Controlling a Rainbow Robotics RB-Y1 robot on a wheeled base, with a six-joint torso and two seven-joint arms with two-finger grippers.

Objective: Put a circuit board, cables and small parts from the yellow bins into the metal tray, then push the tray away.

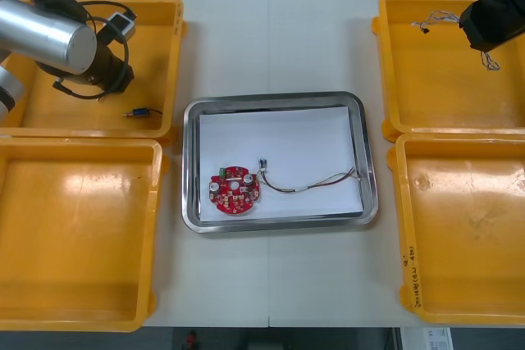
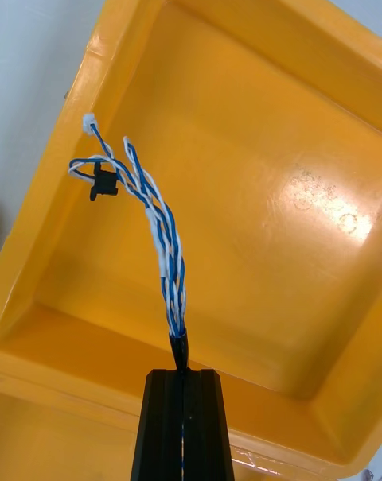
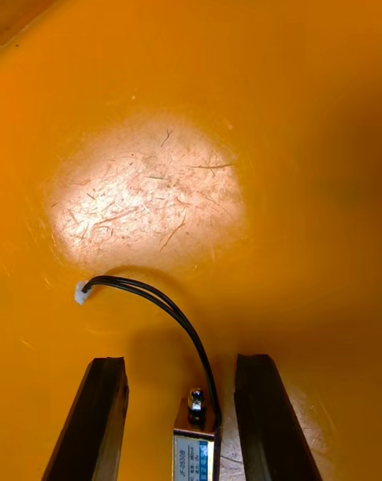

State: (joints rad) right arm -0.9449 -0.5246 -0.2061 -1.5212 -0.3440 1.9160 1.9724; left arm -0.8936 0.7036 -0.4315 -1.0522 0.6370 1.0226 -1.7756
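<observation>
My right gripper (image 2: pixel 182 374) is shut on a twisted blue and white cable (image 2: pixel 163 242), which hangs free over the far right yellow bin (image 2: pixel 263 179). The front view has this cable (image 1: pixel 439 18) trailing left from the right gripper (image 1: pixel 490 26). My left gripper (image 3: pixel 181 360) is open low in the far left yellow bin (image 1: pixel 156 30). Between its fingers, touching neither, lies a small metal part (image 3: pixel 195 449) with a black cable (image 3: pixel 167 306). The metal tray (image 1: pixel 279 102) holds a round red circuit board (image 1: pixel 234 189) and a red and yellow cable (image 1: pixel 308 184).
A small part (image 1: pixel 141 112) lies near the front wall of the far left bin. The near left bin (image 1: pixel 78 235) and near right bin (image 1: pixel 463 227) flank the tray. Bare table lies beyond the tray, between the far bins.
</observation>
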